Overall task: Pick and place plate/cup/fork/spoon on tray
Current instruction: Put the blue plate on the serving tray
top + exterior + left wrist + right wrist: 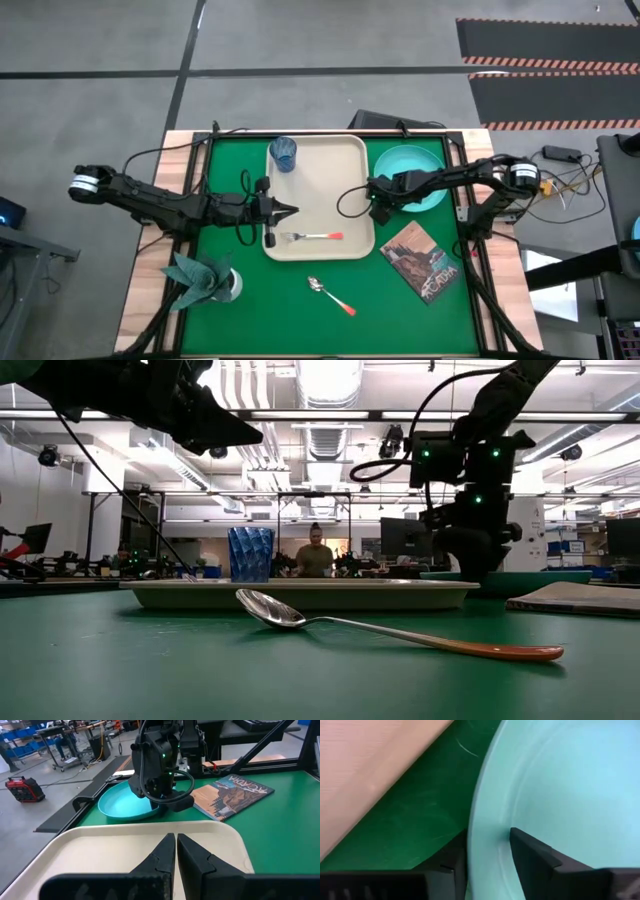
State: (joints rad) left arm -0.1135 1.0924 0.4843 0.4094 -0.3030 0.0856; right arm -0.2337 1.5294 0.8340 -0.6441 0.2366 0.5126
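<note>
The right gripper (487,852) straddled the round turquoise plate's (415,163) rim, fingers parted either side. The left gripper (176,851), fingers closed and empty, hovered over the beige rectangular tray (325,180).

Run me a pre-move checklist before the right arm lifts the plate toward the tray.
1. Right gripper straddles the rim of the plate, one finger inside and one outside: ok.
2. Fingers closed firmly on that rim: not yet; a gap shows at the inner finger.
3. Free room on the tray: ok; the cup stands in a far corner and the fork lies along the near edge, middle bare.
4. Left gripper out of the way: not ok; it hangs shut over the tray's left side.
5. Spoon clear of the path: ok; it lies on the green mat nearer than the tray.
</note>
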